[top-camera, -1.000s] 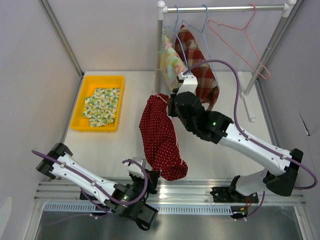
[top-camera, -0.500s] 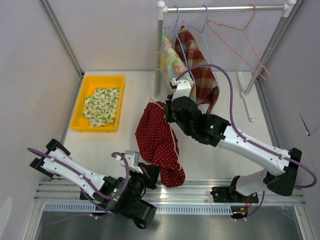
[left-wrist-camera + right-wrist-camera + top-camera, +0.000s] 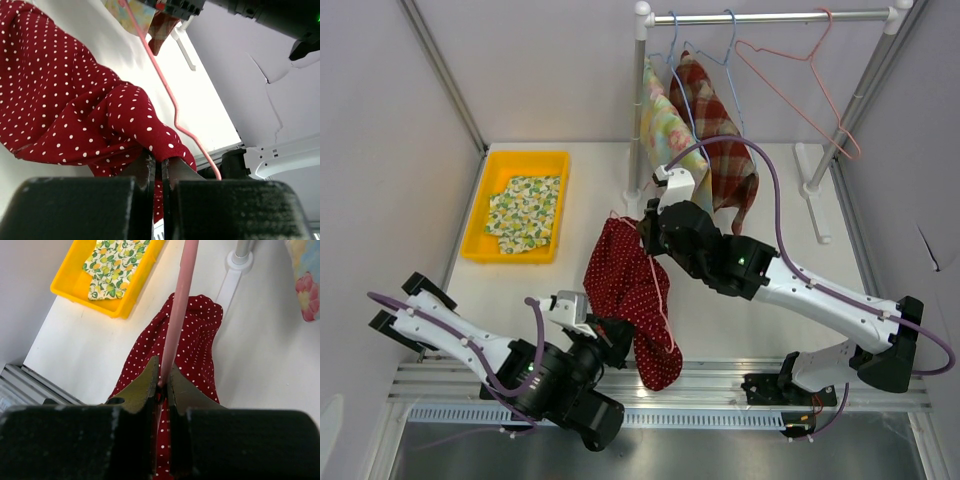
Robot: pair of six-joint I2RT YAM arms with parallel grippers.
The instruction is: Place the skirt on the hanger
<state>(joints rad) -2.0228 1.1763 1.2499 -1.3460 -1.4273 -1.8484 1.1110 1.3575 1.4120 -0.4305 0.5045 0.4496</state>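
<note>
The red skirt with white dots [image 3: 625,290] hangs in the air between both arms, draped over a pink wire hanger [image 3: 657,285]. My right gripper [image 3: 650,222] is shut on the hanger's pink wire [image 3: 175,325], above the skirt [image 3: 195,340]. My left gripper [image 3: 608,335] is shut on the skirt's lower edge [image 3: 135,125]; the pink hanger wire [image 3: 165,87] runs past it on the right.
A yellow tray [image 3: 480,215] with a lemon-print cloth [image 3: 524,212] sits at the left. A rack rail [image 3: 770,17] at the back holds a floral garment [image 3: 662,130], a plaid garment [image 3: 720,150] and an empty pink hanger [image 3: 810,80]. The rack's foot [image 3: 815,195] lies at the right.
The right gripper has moved slightly left with the skirt and hanger. The left arm has raised the skirt's lower edge, so the skirt is more bunched.
</note>
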